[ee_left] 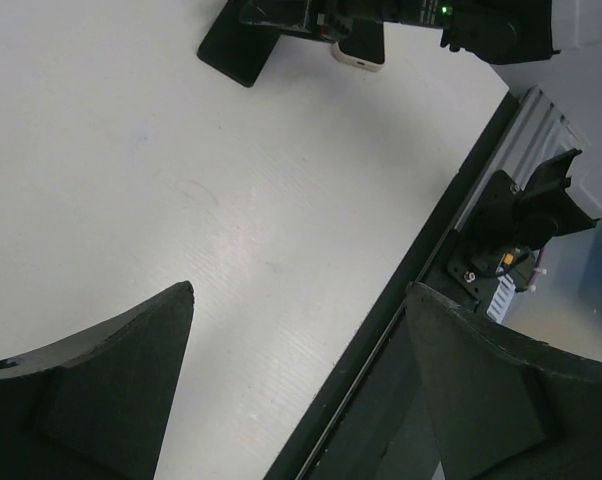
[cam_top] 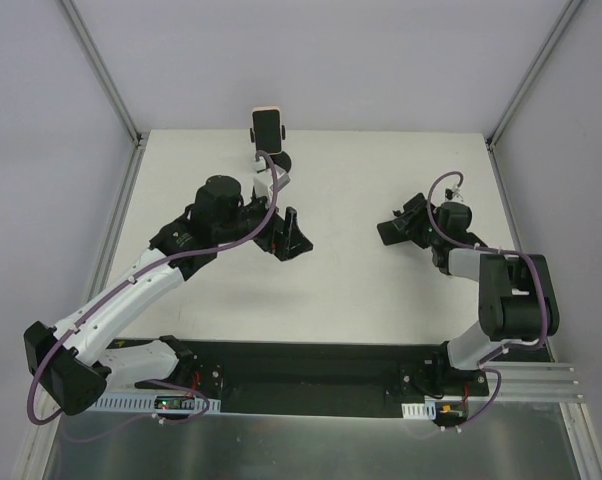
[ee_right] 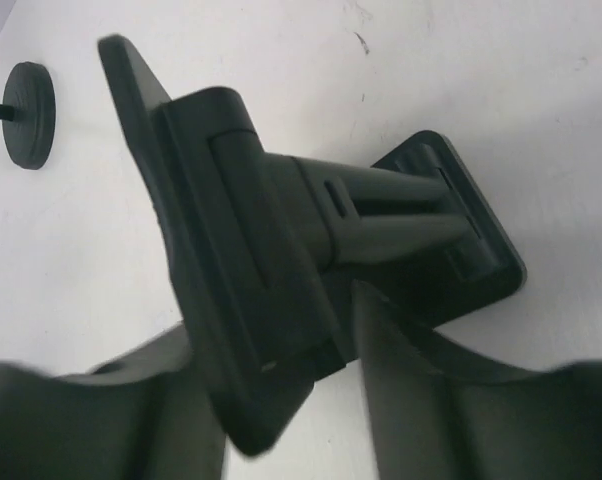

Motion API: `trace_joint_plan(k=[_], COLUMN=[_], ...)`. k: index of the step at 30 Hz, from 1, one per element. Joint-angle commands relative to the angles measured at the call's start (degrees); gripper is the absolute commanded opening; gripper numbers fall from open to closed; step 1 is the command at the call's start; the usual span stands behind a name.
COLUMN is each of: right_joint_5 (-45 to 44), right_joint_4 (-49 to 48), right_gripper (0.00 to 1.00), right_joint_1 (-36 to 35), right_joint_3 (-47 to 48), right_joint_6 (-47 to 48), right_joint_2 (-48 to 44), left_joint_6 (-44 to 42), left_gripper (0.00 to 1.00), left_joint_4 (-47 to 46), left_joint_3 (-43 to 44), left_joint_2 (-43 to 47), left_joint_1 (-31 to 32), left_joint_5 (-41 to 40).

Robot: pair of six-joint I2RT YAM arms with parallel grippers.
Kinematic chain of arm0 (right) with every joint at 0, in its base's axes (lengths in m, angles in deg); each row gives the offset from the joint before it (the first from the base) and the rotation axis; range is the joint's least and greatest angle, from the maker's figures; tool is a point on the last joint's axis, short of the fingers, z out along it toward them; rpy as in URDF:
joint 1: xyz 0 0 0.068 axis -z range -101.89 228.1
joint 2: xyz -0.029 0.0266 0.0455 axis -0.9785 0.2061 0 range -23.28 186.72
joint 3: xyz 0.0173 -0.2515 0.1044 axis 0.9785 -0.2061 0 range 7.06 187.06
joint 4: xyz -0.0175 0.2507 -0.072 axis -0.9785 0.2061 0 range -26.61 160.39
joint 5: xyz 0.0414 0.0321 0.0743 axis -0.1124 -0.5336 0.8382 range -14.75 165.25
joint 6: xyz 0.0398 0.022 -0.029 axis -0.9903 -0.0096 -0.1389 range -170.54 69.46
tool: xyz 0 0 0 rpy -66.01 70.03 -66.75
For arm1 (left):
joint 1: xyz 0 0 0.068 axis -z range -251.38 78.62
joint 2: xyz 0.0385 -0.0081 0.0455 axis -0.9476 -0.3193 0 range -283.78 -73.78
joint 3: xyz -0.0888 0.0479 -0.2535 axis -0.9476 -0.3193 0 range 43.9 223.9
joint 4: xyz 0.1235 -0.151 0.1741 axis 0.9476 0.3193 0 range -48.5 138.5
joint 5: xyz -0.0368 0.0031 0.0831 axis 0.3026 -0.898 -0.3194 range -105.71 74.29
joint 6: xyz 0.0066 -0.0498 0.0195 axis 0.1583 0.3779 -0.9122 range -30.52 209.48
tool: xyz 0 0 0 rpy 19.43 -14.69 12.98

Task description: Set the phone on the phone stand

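From above, I see the phone (cam_top: pixel 268 127) upright over a round black base (cam_top: pixel 278 160) at the worktop's (cam_top: pixel 361 290) far edge. Left wrist: the left gripper (ee_left: pixel 299 290) has its jaws released, with only worktop between them. Right wrist: the right gripper (ee_right: pixel 271 320) is closing its jaws on the black phone stand (ee_right: pixel 241 230).

White table (cam_top: pixel 361 290) (round stand base (ee_right: pixel 29 115) atop)
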Motion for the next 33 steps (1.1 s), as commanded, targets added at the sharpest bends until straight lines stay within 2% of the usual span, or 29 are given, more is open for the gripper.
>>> trace_joint_plan(k=[1, 4, 6, 7, 11, 13, 17, 23, 24, 27, 28, 30, 31, 33], right_joint_5=[2.25, 5.23, 8.39, 11.63, 21.92, 29.19, 37.32, 42.77, 42.95, 39.54, 34.82, 27.60, 21.83, 13.99], right_joint_4=[-15.47, -17.23, -19.43, -19.00, -15.41, -11.72, 2.34, 3.77, 4.12, 4.65, 5.08, 7.19, 9.20, 13.85], right_gripper=[0.42, 0.27, 0.21, 0.13, 0.01, 0.01, 0.00, 0.02, 0.05, 0.29, 0.51, 0.73, 0.83, 0.95], right_joint_1=[-0.08, -0.52, -0.87, -1.66, -6.75, -10.87, -16.86, -19.33, -19.51, -20.30, -20.56, -21.09, -21.44, -23.80], right_joint_3=[-0.77, -2.34, -3.23, -3.32, -3.41, -1.66, 1.60, 3.44, 3.54, 1.96, 1.17, -0.85, -1.47, -1.48], right_joint_6=[0.48, 2.41, 3.38, 3.82, 10.83, 14.27, 22.18, 23.60, 23.69, 23.60, 23.43, 22.72, 20.98, 17.81], right_joint_2=[3.01, 2.93, 2.05, 1.61, -1.38, -2.70, -3.58, 0.98, 1.34, 0.73, 0.03, -3.65, -5.15, -10.59], left_joint_6=[-0.29, -0.64, -1.51, -1.95, -2.40, -2.13, -2.39, -3.01, -3.36, -2.93, -2.49, -1.70, -1.43, -1.25], left_gripper=[0.84, 0.84, 0.84, 0.84, 0.84, 0.82, 0.81, 0.82, 0.83, 0.85, 0.85, 0.86, 0.86, 0.85], left_joint_4=[-0.80, -0.71, -0.80, -0.71, 0.25, 0.87, 1.92, 2.37, 2.37, 2.37, 2.45, 2.72, 3.15, 3.68], left_joint_3=[-1.33, -1.59, -1.86, -1.77, -1.16, -0.45, 0.16, 0.08, -0.01, -0.10, -0.19, 0.07, 0.25, 1.04], left_joint_2=[-0.87, -0.61, 0.18, 0.35, 0.62, 0.44, 0.18, 0.27, 0.35, 0.00, -0.17, -0.61, -0.53, -0.70], left_joint_1=[1.30, 2.18, 3.67, 4.20, 6.14, 6.49, 7.02, 7.02, 7.02, 7.02, 7.02, 7.02, 7.02, 7.02], left_joint_5=[-2.05, -3.98, -6.08, -6.53, -7.06, -7.06, -7.77, -9.78, -10.31, -13.29, -14.09, -15.32, -15.41, -15.85])
